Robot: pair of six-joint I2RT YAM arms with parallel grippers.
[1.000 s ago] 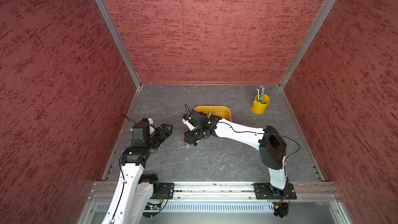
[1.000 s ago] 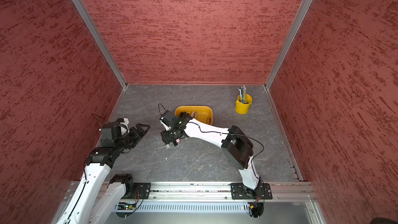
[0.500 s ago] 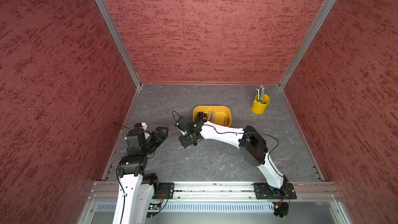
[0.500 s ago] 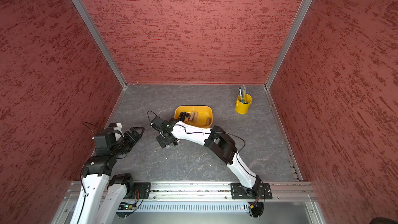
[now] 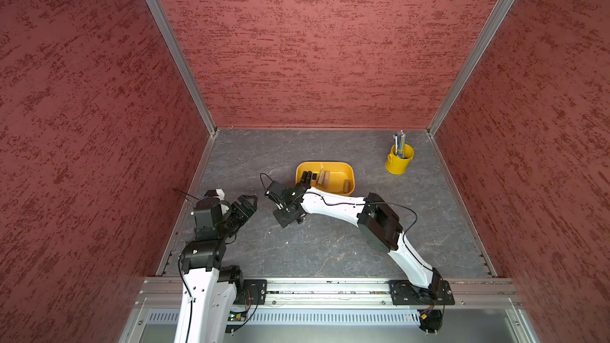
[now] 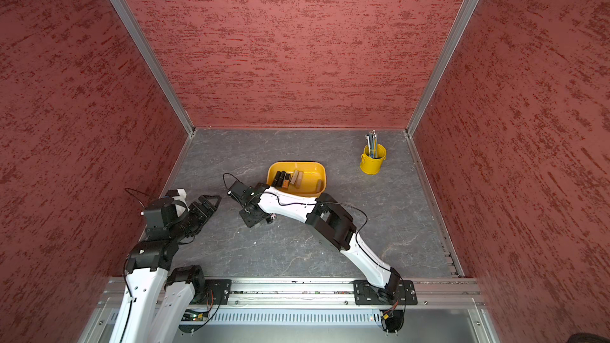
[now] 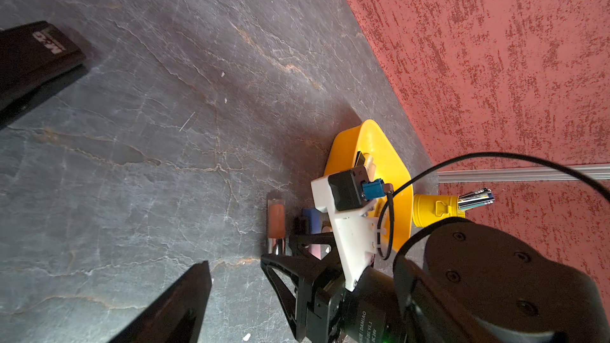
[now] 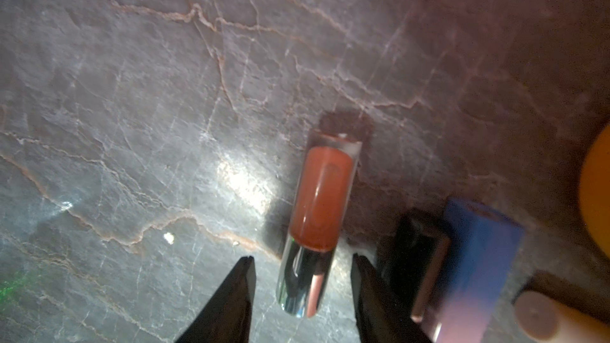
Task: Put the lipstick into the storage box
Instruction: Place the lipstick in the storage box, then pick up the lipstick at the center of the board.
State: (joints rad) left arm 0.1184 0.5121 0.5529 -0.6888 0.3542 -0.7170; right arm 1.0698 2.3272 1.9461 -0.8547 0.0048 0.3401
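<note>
The lipstick (image 8: 321, 199), a clear tube with coral-orange fill and a mirrored silver cap, lies flat on the gray marbled tabletop (image 5: 330, 245), outside the storage box (image 5: 325, 163) and near its front left corner. The right gripper (image 8: 302, 259) points down over it with its jaws partly open: one black fingertip (image 8: 242, 278) stands on each side of the silver cap, a sliver of table shows on both sides, and nothing is gripped. Just beside the lipstick lie a black tube (image 8: 416, 242) and a blue-to-pink square tube (image 8: 475, 259). The box already holds several dark and tan tubes. The left gripper (image 5: 247, 200) hangs near the left wall, jaws spread wide and empty. A yellow pen cup (image 5: 399, 161) stands in the far right corner.
</note>
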